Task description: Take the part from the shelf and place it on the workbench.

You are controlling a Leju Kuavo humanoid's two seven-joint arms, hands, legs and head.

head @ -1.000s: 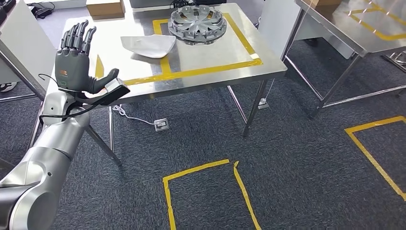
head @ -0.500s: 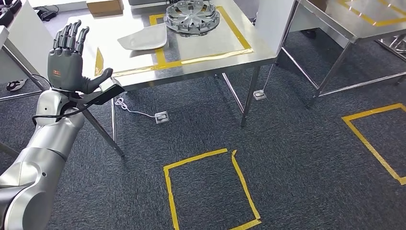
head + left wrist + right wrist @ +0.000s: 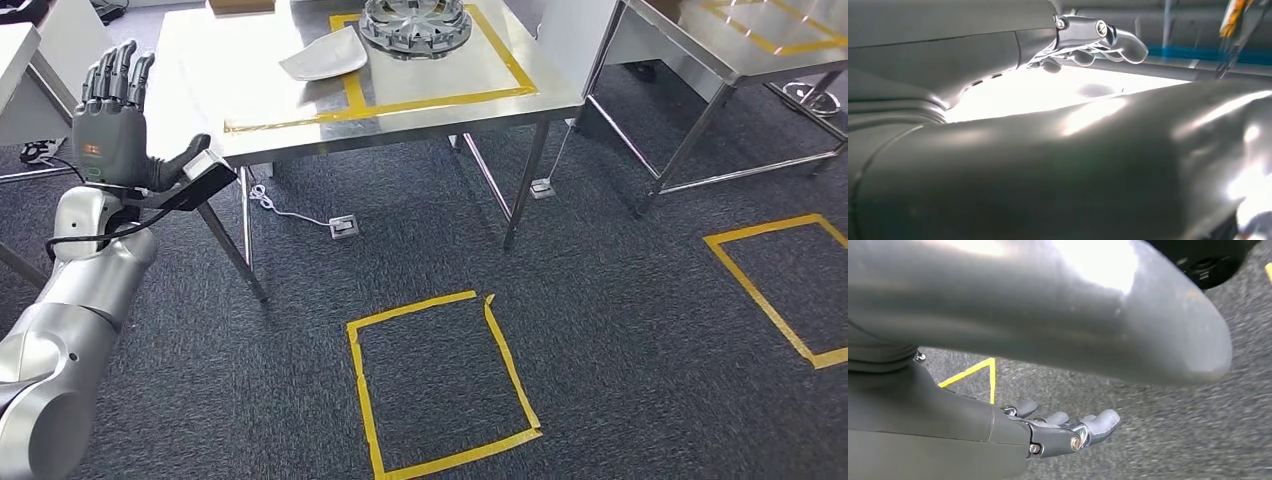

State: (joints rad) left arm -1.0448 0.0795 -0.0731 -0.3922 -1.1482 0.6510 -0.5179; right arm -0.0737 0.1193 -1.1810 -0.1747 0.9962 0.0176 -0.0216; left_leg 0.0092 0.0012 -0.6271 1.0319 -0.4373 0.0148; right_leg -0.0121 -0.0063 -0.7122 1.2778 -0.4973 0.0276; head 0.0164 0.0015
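On the steel workbench (image 3: 440, 75), a pale curved panel part (image 3: 325, 55) lies across the yellow tape frame, with a silver wheel cover (image 3: 415, 20) behind it at the picture's top. In the head view my left hand (image 3: 108, 130) is raised at the left, short of the bench's near left corner, palm away, fingers straight and apart, holding nothing. The left wrist view looks past the thick thumb to the fingers (image 3: 1088, 42), which are bare. My right hand (image 3: 998, 430) hangs over the grey carpet, its fingers (image 3: 1068, 432) loosely extended and empty.
A second steel table (image 3: 720, 40) stands at the right, with a narrow gap between it and the workbench. Yellow tape squares mark the carpet in front of me (image 3: 440, 380) and at the right (image 3: 780, 290). A floor socket (image 3: 343, 227) with its cable lies under the workbench.
The whole picture has shifted, so the camera has moved: the workbench now sits higher and more of the carpet shows. My left hand stays raised and open, nearer the picture's left edge.
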